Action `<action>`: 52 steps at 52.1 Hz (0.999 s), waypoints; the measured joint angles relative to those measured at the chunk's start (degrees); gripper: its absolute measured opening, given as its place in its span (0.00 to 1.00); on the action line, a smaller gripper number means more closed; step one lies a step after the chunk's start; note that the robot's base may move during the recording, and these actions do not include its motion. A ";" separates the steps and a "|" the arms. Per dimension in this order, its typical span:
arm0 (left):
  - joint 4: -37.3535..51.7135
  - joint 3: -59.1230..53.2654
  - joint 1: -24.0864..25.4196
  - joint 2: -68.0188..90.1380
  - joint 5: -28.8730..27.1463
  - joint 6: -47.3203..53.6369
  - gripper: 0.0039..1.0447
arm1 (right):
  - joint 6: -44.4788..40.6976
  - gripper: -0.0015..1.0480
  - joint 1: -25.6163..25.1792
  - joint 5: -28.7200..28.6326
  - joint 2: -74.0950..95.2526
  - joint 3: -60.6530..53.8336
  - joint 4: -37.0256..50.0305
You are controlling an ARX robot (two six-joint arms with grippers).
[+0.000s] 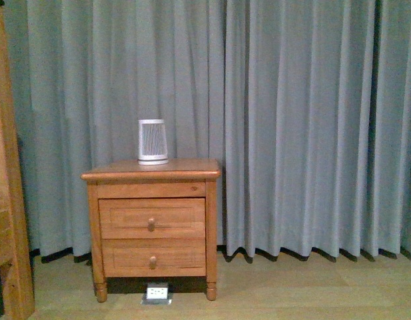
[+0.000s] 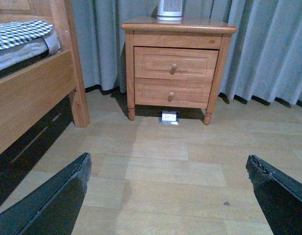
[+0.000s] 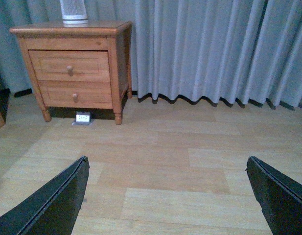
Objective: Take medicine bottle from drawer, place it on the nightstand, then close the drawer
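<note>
Orange-brown wooden nightstand (image 1: 152,172): its upper knobbed drawer (image 1: 152,218) sits shut flush. Left hand (image 2: 166,164) and right hand (image 3: 165,164), both spread apart, hang above the wood floor (image 3: 190,161), well apart from the drawer.

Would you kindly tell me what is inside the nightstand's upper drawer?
Nothing inside shows: the drawer looks shut, so only its front panel and knob are visible. Its contents are hidden behind that front.

Orange-brown nightstand (image 1: 152,172), grey curtain (image 1: 292,120), white-grey ribbed cone (image 1: 152,141).
</note>
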 joint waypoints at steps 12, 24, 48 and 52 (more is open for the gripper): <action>0.00 0.00 0.00 0.00 0.00 0.00 0.94 | 0.02 0.93 0.00 -0.02 0.00 0.00 0.00; 0.00 0.00 0.00 0.00 0.00 0.00 0.94 | 0.02 0.93 0.00 0.00 0.00 0.00 0.00; 0.00 0.00 0.00 -0.02 0.00 0.00 0.94 | 0.02 0.93 0.00 -0.02 0.00 0.00 0.00; 0.00 0.00 0.00 0.00 0.00 0.00 0.94 | 0.00 0.93 0.00 -0.02 0.00 0.00 0.00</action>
